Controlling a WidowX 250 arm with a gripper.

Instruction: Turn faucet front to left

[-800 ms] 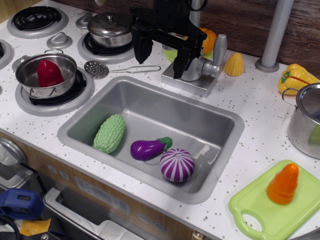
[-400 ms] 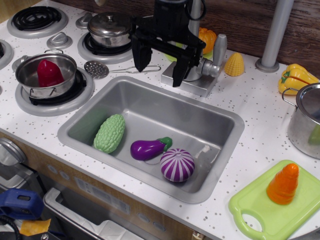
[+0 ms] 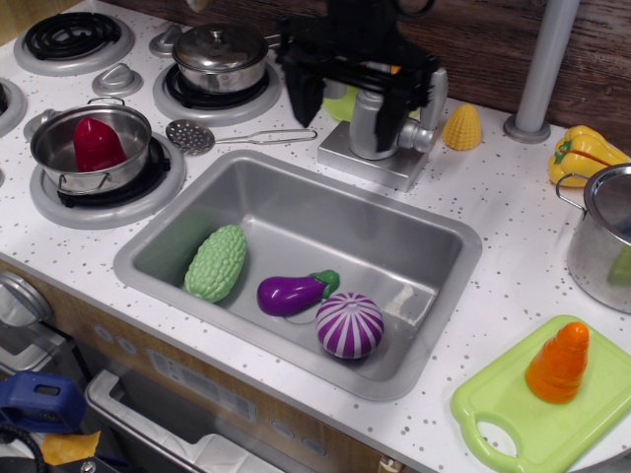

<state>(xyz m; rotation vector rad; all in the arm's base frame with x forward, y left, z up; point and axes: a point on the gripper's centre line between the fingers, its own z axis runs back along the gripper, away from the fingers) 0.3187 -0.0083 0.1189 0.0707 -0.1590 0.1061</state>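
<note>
Black pincer [image 3: 347, 99] at the far side of the counter [image 3: 493, 256], fingers spread wide and pointing down, one left of the tap [image 3: 380, 133], one over its right side; nothing held. Tap just behind the far rim of the sink [image 3: 424, 296], square base flat on the counter, thick body upright between the fingers, lever to the right. In the sink: green gourd [image 3: 217, 261] to the left, eggplant [image 3: 292, 293] in the middle, purple onion [image 3: 349, 324] near right. Left of the tap, slotted spoon [image 3: 202, 136]; farther left, pot with red pepper [image 3: 94, 143]. Right of the tap, corn [image 3: 461, 127] and grey pole [image 3: 537, 69]. Near right, orange carrot [image 3: 559, 363] on green board [image 3: 513, 414].
</note>
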